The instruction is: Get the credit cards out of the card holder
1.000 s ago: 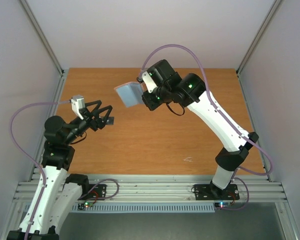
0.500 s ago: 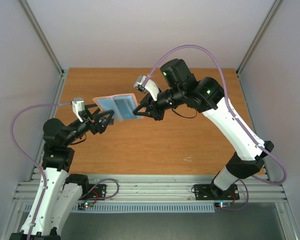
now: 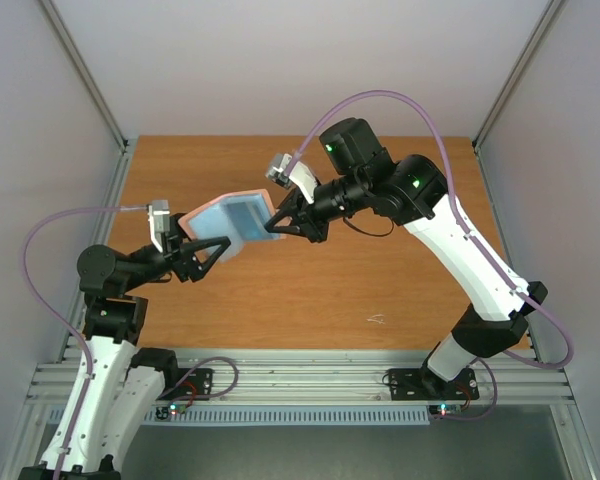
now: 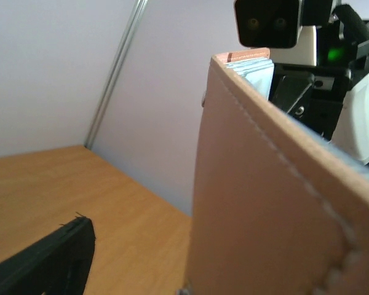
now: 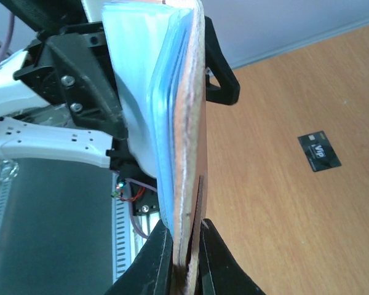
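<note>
R gripper (image 3: 278, 226), clamped on the 3 o'clock edge, holds the holder (image 3: 230, 218) open in mid-air over the table (image 3: 380, 270) at approx. 10 o'clock, light-blue inside up w/ taupe rim, prob. steadying it for L gripper (image 3: 202, 255), jaws apart at its 7 o'clock corner; black card (image 5: 319, 152) lies on wood.

Orange-brown wooden table (image 3: 380, 280) is seen, bordered by metal rails (image 3: 300, 375) at the near edge. One dark grey-black card (image 5: 320, 152) is laid flat on the wood (pale lettering on its face). A small whitish scuff (image 3: 377, 320) is noted toward the front.
</note>
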You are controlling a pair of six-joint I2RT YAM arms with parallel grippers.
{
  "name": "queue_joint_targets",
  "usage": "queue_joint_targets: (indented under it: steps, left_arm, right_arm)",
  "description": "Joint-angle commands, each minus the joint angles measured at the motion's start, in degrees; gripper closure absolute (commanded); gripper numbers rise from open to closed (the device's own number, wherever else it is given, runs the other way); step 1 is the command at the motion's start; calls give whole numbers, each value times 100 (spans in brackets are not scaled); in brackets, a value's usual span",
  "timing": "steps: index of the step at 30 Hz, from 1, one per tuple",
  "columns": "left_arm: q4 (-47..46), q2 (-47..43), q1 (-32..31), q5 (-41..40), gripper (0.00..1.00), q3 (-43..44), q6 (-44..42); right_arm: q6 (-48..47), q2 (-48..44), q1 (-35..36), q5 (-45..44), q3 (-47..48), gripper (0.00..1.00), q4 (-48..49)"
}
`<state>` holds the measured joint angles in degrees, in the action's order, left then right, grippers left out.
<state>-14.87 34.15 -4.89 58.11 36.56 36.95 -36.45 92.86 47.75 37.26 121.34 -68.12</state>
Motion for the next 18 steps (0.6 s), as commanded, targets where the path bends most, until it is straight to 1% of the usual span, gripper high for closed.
queue_joint_targets:
  steps: [1, 3, 4, 5, 6, 8, 9, 10, 11, 13, 15, 16, 18]
  left_arm:
    - [-376, -29, 23, 176, 14, 131, 168]
    - [-352, -19, 23, 80, 15, 128, 160]
    - [-316, -14, 23, 25, 18, 124, 149]
    - [-286, -11, 23, -23, 26, 125, 147]
    - [-266, 1, 23, -40, 35, 126, 137]
    - [-183, -12, 23, -83, 58, 142, 73]
    - [-136, -9, 23, -128, 72, 156, 35]
    - [-99, -18, 23, -183, 86, 165, -32]
    - [-73, -14, 23, -247, 98, 173, -73]
    - [-73, -24, 23, -283, 100, 186, -147]
    - [-233, -38, 23, -174, 100, 186, -163]
    - [-301, -37, 23, -104, 100, 197, -155]
    - [-350, -43, 23, 8, 100, 236, -150]
  right_arm:
    - [152, -3, -20, -420, 23, 99, 241]
    - [193, 25, -20, -442, 51, 99, 242]
    - [199, 36, -20, -393, 71, 99, 246]
    - [188, 39, -20, -276, 75, 99, 246]
    - [172, 35, -20, -163, 57, 99, 269]
    - [159, -5, -20, -40, -45, 99, 363]
    - [147, -24, -20, -2, -75, 98, 396]
    - [130, -37, -20, 35, -97, 95, 418]
    - [109, -50, -22, 84, -115, 87, 436]
    - [102, -146, -20, 104, -251, 66, 606]
    - [162, -363, -20, -72, -642, 58, 1057]
    - [201, -486, -20, -203, -890, 56, 1346]
    - [292, -645, -20, -445, -1273, 56, 1748]
